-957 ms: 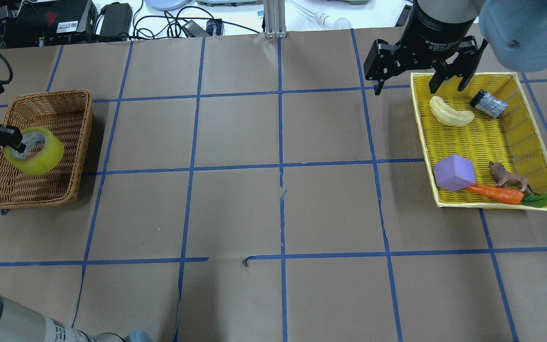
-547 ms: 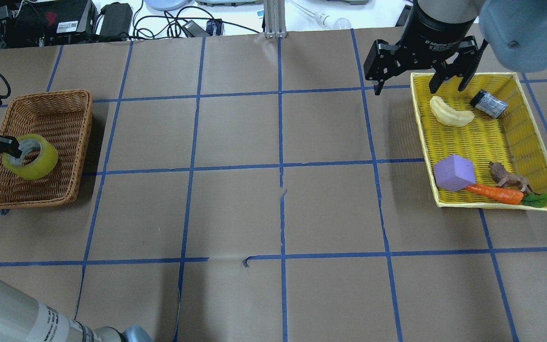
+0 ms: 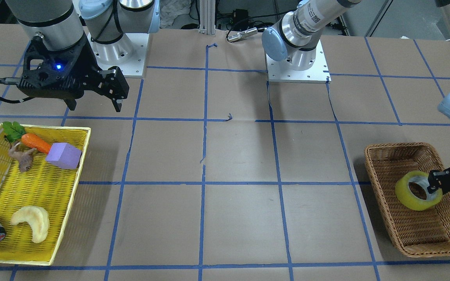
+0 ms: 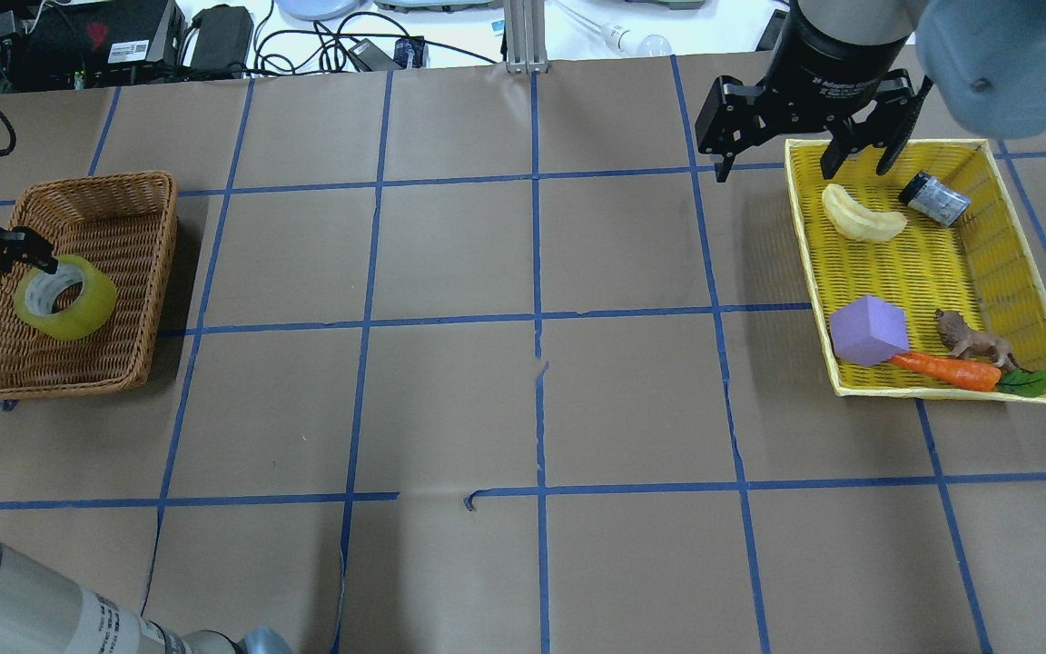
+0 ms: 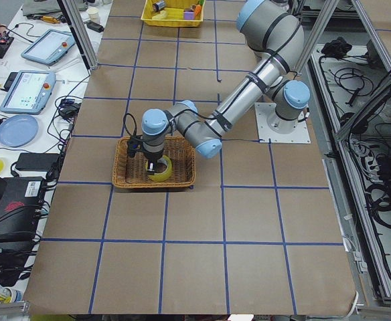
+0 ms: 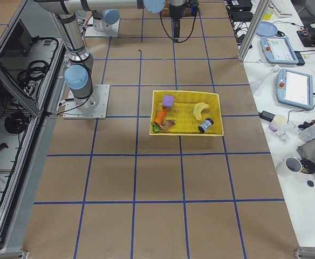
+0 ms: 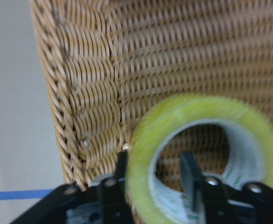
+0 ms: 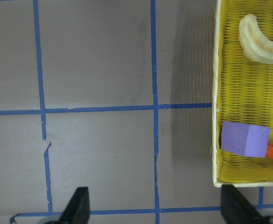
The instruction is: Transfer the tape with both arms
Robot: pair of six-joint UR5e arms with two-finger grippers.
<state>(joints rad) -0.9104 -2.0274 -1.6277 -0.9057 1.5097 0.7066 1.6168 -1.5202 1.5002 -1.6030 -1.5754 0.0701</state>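
Tape (image 4: 94, 304) lay inside wicker basket (image 4: 128, 218), at the table's (image 4: 523, 409) 9 o'clock in the overhead view, toward the basket's 9 o'clock wall. Left gripper (image 7: 156, 184) straddled the roll's wall at its 10 o'clock rim, one finger in the core and one outside. Jaws looked slack, with a gap at the inner finger. Right gripper (image 4: 804, 168) hung over the 11 o'clock corner of the yellow tray (image 4: 932, 272), at the table's 3 o'clock. Its jaws were spread wide and held nothing.
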